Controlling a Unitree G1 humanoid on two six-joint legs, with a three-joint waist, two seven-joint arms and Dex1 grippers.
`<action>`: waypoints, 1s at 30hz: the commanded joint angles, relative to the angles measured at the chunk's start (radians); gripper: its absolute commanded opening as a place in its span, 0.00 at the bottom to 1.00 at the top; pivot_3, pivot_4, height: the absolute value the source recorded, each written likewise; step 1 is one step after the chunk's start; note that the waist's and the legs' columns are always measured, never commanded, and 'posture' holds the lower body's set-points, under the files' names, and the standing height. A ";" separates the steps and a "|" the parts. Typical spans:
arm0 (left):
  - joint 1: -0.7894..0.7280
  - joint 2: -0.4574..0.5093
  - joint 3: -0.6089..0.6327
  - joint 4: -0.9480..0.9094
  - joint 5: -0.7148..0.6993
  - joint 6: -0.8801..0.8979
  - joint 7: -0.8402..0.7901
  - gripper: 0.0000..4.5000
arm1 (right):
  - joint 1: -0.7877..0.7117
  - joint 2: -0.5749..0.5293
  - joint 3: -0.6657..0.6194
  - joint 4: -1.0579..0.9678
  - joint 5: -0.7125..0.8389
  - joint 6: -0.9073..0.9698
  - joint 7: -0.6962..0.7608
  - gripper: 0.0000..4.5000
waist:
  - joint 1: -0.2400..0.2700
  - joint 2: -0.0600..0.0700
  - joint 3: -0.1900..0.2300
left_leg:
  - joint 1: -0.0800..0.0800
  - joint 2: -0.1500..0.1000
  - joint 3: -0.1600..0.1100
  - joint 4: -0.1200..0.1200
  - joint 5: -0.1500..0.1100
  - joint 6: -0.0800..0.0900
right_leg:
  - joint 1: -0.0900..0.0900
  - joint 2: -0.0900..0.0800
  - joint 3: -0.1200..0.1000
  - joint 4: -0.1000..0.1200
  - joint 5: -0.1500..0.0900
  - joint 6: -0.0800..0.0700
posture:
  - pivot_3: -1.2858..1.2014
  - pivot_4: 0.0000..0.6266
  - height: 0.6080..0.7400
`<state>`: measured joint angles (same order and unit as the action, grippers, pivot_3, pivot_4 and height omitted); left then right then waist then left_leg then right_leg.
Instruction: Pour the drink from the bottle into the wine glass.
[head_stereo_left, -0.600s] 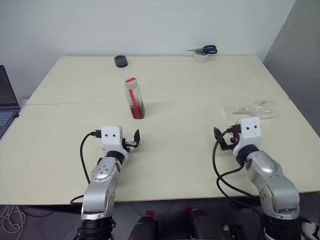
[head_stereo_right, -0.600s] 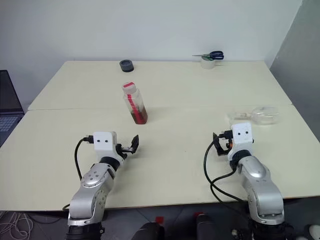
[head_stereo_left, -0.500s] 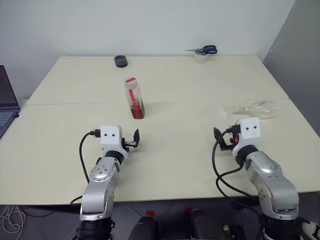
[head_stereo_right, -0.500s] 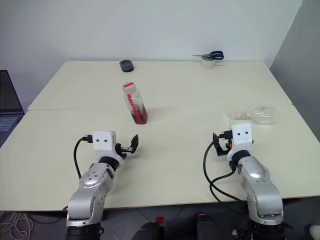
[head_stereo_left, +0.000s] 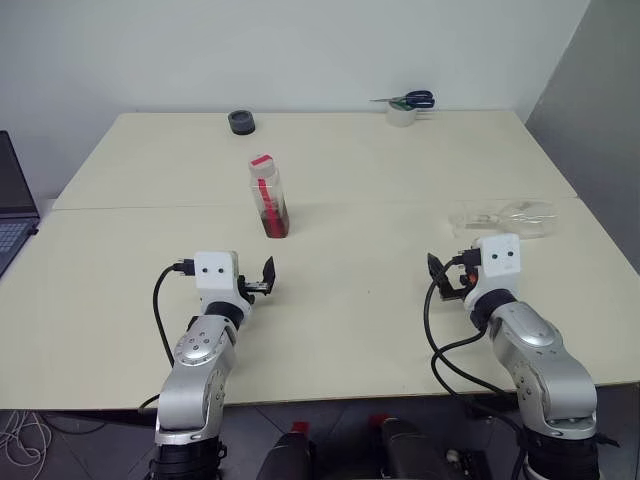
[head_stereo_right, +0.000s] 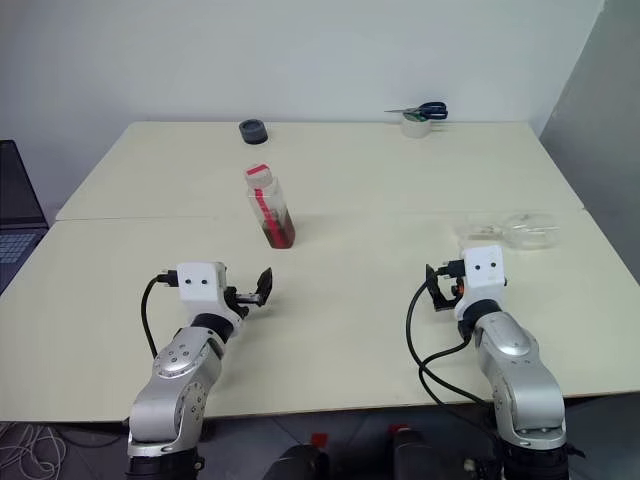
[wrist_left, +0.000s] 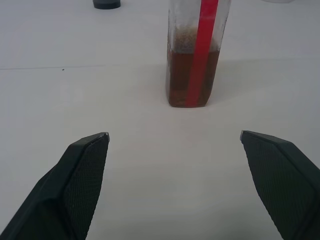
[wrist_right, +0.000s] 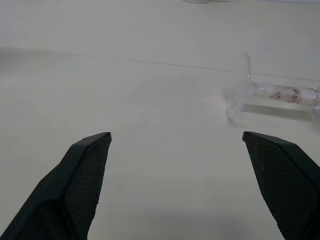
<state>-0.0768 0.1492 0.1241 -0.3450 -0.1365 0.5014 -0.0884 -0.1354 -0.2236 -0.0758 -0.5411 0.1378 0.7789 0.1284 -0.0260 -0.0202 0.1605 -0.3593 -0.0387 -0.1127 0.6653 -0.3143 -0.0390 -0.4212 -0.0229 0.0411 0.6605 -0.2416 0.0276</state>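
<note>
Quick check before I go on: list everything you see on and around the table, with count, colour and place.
Clear plastic bottle: one, whitish cap with red tape, red label strip, upright mid-table.
Reddish-brown drink: fills the bottle's lower part.
Clear stemmed wine glass: one, lying on its side, right edge.
Black tape roll: one, far edge.
Pale tape roll: one, far right, blue-handled scissors on top.
Laptop: one, dark, left.
Table: one, cream.
Left gripper: open.
Right gripper: open.
</note>
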 joint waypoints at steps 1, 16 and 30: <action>-0.008 0.001 0.004 -0.032 -0.005 -0.001 0.004 1.00 | -0.014 0.000 0.000 -0.028 0.000 -0.011 -0.005 1.00 | 0.000 0.000 0.000 | 0.000 0.000 0.000 0.000 0.000 0.000 | 0.000 0.000 0.000 0.000 0.000 0.000 | 0.52 0.24 1.00; -0.033 -0.001 -0.006 -0.008 0.002 -0.007 0.016 1.00 | -0.133 -0.106 -0.037 -0.003 0.176 -0.088 0.266 1.00 | -0.001 0.000 0.000 | 0.000 0.000 0.000 0.000 0.000 0.000 | 0.000 0.000 -0.001 0.000 0.000 0.000 | 0.52 0.24 1.00; -0.161 0.019 -0.014 0.112 0.026 -0.070 0.006 1.00 | -0.454 -0.340 -0.005 0.060 0.593 0.027 0.678 1.00 | 0.002 0.000 0.000 | -0.001 0.000 0.000 0.000 -0.001 0.003 | 0.001 0.000 -0.002 -0.001 0.000 0.000 | 0.52 0.24 1.00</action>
<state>-0.2178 0.1594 0.1127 -0.2235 -0.1149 0.4552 -0.0790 -0.5697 -0.5673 -0.0789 -0.4599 0.7026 0.8037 0.8169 -0.0237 -0.0204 0.1608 -0.3602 -0.0390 -0.1126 0.6658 -0.3148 -0.0378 -0.4207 -0.0235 0.0393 0.6597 -0.2414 0.0273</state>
